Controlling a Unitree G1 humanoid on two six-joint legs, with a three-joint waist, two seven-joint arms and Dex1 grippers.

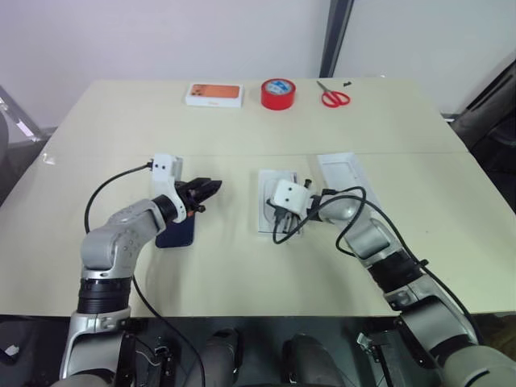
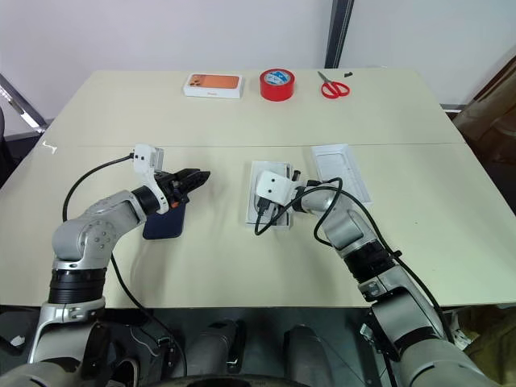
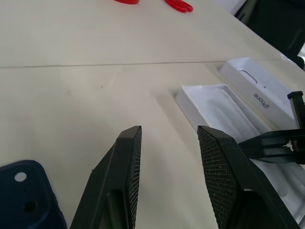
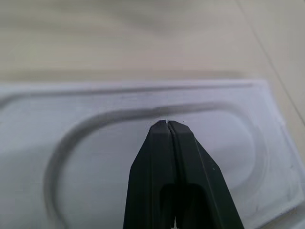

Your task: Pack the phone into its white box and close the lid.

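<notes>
Nothing is packed yet — the slim navy-blue phone (image 1: 176, 231) lies bare on the table at eight o'clock under the half-open, empty left gripper (image 1: 206, 190). The right gripper (image 4: 166, 125) (pinched shut, empty) rests over the thin white insert (image 4: 143, 157) in the shallow white cardboard box (image 1: 268, 201); the white lid (image 1: 346, 173) lies at its three o'clock — everything remains.

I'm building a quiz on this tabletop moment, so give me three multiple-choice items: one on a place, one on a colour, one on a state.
1. Where does the phone lie?
A. under the left gripper
B. in a box
C. beside the scissors

2. What colour is the tape roll?
A. blue
B. red
C. white

3. How do the right gripper's jaws stand?
A. wide open
B. clamped on the phone
C. shut over the white insert

Key:
1 A: the navy phone sits on the table below the left arm.
2 B: the roll at the far edge is red.
3 C: the right wrist view shows the tips together above the recessed insert.
</notes>
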